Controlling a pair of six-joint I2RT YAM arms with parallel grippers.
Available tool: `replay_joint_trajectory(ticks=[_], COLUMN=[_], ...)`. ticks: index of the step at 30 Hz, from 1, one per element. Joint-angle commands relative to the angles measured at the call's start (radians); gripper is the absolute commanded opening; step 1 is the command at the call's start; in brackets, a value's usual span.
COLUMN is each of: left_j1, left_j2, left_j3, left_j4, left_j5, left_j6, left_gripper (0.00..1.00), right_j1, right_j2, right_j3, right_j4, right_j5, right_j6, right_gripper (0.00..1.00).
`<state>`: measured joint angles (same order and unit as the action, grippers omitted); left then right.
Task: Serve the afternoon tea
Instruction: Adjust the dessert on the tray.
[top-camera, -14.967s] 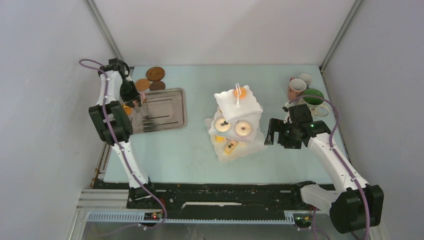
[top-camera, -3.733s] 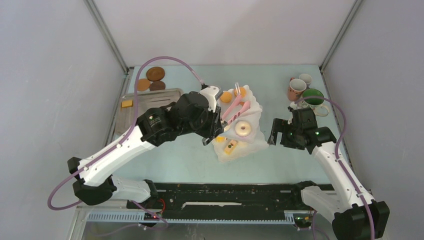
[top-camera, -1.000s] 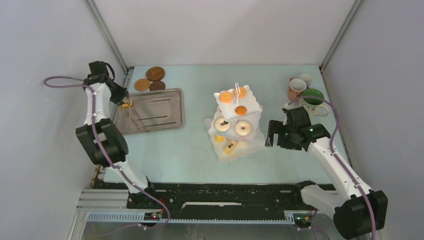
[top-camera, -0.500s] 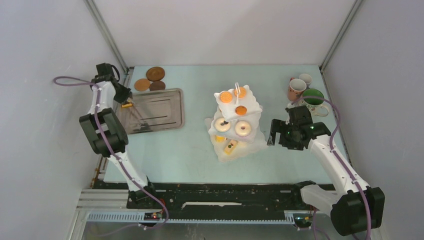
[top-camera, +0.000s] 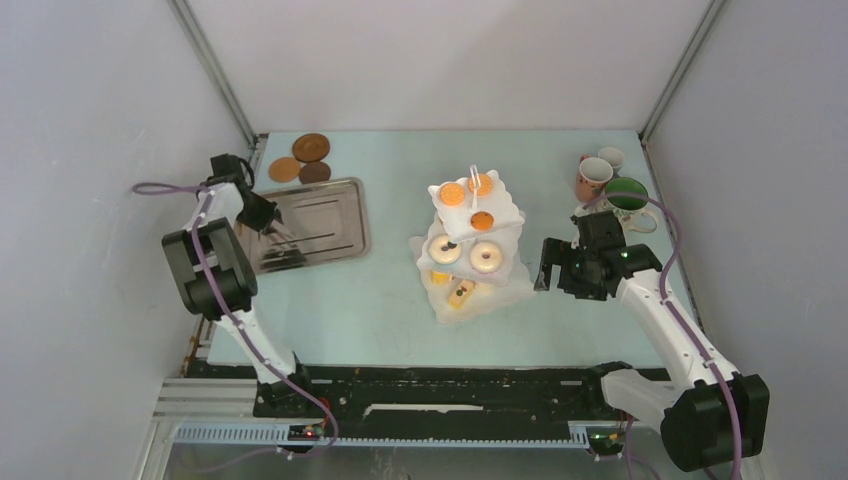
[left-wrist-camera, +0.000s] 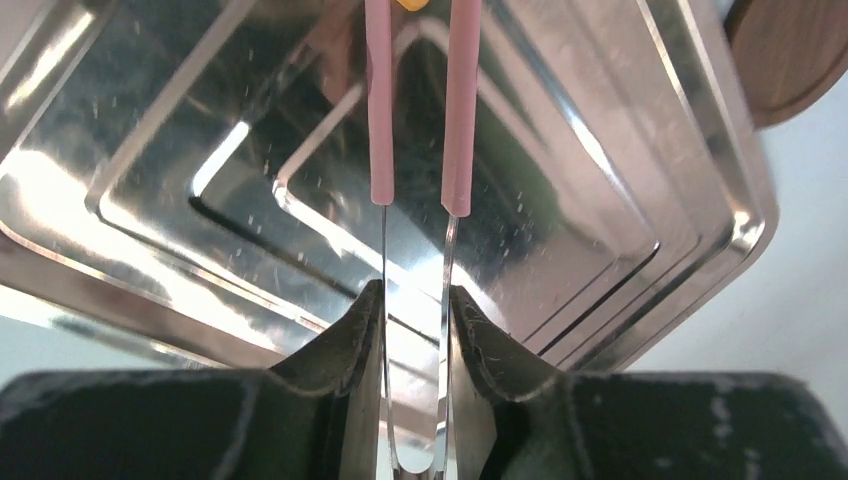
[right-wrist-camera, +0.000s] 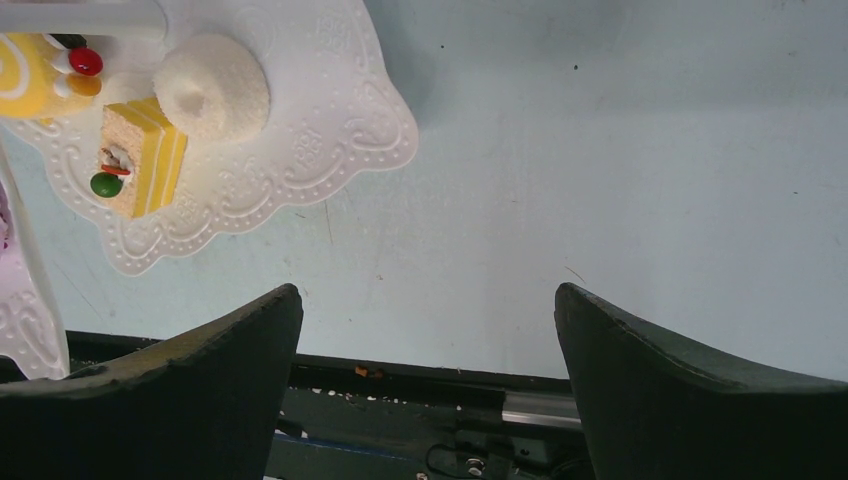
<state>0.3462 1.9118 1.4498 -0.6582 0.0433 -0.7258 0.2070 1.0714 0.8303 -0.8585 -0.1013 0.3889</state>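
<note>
The left gripper (left-wrist-camera: 415, 297) is clenched on the pink tongs (left-wrist-camera: 460, 110), whose arms run nearly parallel over the grey metal tray (left-wrist-camera: 620, 190) by the tabletop's far left corner. A sliver of yellow cake (left-wrist-camera: 407, 4) shows between their tips at the very top of the left wrist view; whether it is pinched I cannot tell. The pick seems under way: squeeze gently, lift straight clear of the tray's rim, then carry it level to the white stand (top-camera: 508, 213) mid-tabletop. The right gripper (right-wrist-camera: 425, 300) hangs spread wide and empty beside the stand's bottom tier.
</note>
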Motion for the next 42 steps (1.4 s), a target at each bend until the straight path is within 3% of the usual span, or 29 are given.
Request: replay_joint_trajectory(ticks=[1,11,18,24,33,42], left_j1=[-0.025,-0.065,-0.036,0.034,0.041,0.033], left_j2=[-0.159,-0.383,-0.466,-0.428,-0.179,-0.135], left_j3=[-0.091,-0.337,-0.303,-0.312,-0.034,-0.115], left_j4=[0.020,-0.015,-0.108,-0.009,-0.015,0.044], left_j5=[0.058,0.155,0.087,0.177,0.179,0.170], left_j6=[-0.022,-0.019,0.037,-0.069,-0.048,-0.059], left_gripper=[0.28,0.27,0.29,0.30,0.26,0.25], right_j1=[-0.003,0.001,0.004,0.006,0.010,0.003], right_j2=[-0.011,-0.024,-0.030,-0.036,-0.025,-0.018], right_j3=[0.012,0.012,0.012,0.012,0.013,0.012], right_j4=[0.003,0.007,0.008,0.008,0.007,0.007], right_j5=[-0.007,-0.018,-0.024,-0.017,-0.012,-0.011], right_j6=[-0.009,-0.008,-0.011,-0.009,-0.007,-0.007], right_gripper=[1.00,1.00,1.00,1.00,1.00,1.00])
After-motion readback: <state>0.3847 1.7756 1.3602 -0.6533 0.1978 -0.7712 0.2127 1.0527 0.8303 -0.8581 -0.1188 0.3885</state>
